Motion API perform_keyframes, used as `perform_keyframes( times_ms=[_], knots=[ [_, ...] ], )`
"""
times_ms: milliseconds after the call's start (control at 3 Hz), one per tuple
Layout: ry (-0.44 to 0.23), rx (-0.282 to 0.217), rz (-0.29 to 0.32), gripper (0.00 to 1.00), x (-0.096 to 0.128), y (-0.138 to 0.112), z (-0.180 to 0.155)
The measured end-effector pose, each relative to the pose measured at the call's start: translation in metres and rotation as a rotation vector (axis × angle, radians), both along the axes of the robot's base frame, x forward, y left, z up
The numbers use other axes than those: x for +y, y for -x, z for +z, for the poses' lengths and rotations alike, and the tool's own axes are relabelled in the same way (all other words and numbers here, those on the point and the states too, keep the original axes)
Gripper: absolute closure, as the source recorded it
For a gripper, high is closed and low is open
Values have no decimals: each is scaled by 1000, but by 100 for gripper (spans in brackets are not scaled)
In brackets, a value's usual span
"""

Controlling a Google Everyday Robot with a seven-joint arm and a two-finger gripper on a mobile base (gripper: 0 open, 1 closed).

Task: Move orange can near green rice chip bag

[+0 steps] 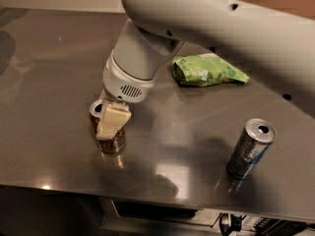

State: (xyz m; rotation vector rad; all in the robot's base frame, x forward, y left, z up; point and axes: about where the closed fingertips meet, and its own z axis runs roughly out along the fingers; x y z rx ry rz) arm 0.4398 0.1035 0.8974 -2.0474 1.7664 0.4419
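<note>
Pincer (110,128) sits low over the orange can (116,143), front-left of the table (49,73), likely lined up for a side grasp; can't tell if it's clamped. Can is upright, well apart from the green rice chip bag (206,70). Silver-blue can (250,150) stands clear, front-right.

The table (54,77) looks like brushed metal: smooth, dull grey, with soft reflections. The arm (206,18) has a smooth, pale shell that looks like matt plastic. The gripper (110,130), low over the orange can (116,143) at the table's front left, is a cream, matt material. The orange can is shiny metal with a silver top. The green rice chip bag (206,70) is glossy foil, wrinkled. The silver-and-blue can (250,150) is polished metal.
</note>
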Motion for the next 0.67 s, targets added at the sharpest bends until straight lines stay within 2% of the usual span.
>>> perform_keyframes(
  times_ms=[333,667],
  knots=[
    [-28,24,-4,64,-6,0,10],
    [-36,48,-64,87,-25,-15,23]
  ],
)
